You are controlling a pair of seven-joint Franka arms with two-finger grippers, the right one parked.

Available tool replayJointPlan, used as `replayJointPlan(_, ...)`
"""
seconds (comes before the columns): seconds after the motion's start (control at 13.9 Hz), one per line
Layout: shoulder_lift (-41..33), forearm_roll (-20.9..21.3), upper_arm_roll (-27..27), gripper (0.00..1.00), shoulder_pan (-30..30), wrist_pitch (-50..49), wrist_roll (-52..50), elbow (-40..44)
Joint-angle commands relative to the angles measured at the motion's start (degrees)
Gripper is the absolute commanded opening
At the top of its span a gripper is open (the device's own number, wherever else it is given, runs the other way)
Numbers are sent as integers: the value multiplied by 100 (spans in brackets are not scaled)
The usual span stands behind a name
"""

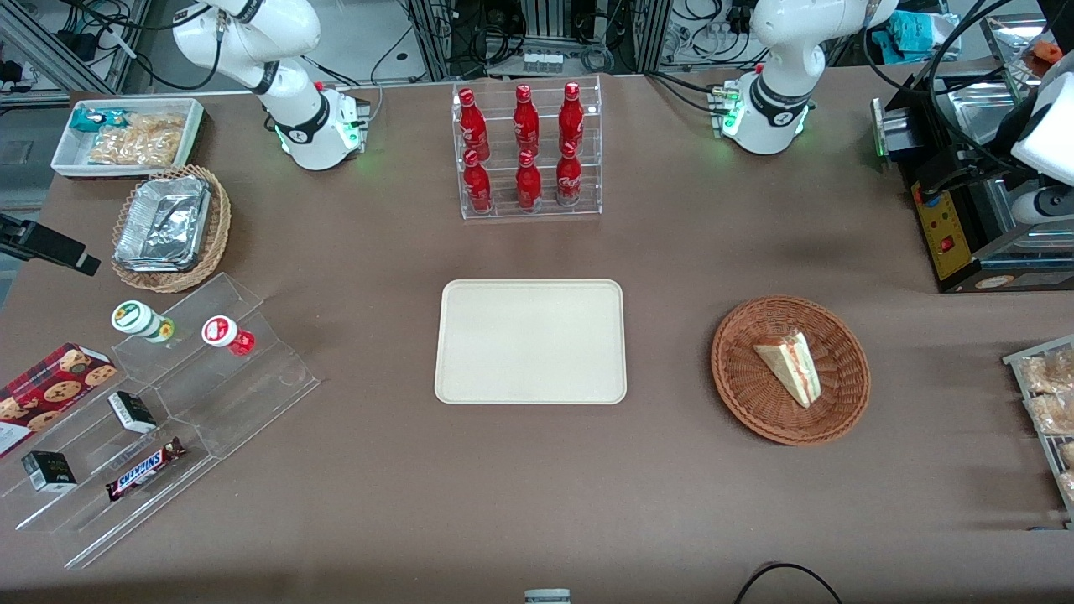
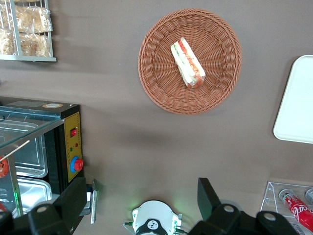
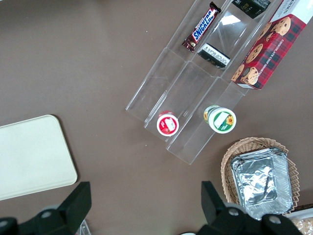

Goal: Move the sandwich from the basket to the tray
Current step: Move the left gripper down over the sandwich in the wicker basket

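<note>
Clear rack (image 1: pixel 530 151) holding six red bottles (image 1: pixel 525 116), farther from the front camera. Toward the parked arm's end of the worktop (image 1: pixel 537 495): tan basket of foil containers (image 1: pixel 168 225), white snack bin (image 1: pixel 126 136), clear stepped stand (image 1: pixel 168 411) with two cups, chocolate bar (image 1: pixel 144 469), cookie box (image 1: pixel 50 390).

The working arm (image 1: pixel 784 50) is glossy white with rounded joints, a black ring above its round base, green lights glowing at the base, and black cables trailing off. Its gripper (image 2: pixel 142 205) is high above the worktop and carries two matte black fingers (image 2: pixel 208 193), set wide apart.
</note>
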Motion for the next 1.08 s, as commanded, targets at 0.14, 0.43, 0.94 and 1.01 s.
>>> replayJointPlan(0.14, 55, -15, 5, 100, -106, -171, 30, 16)
replayJointPlan(0.43, 493, 73, 23, 100, -88, -84, -811, -54)
replayJointPlan(0.94, 2172, 73, 32, 100, -80, 1232, -1980, -160)
replayJointPlan(1.01, 2278, 65, 32, 100, -80, 1435, -2244, -186)
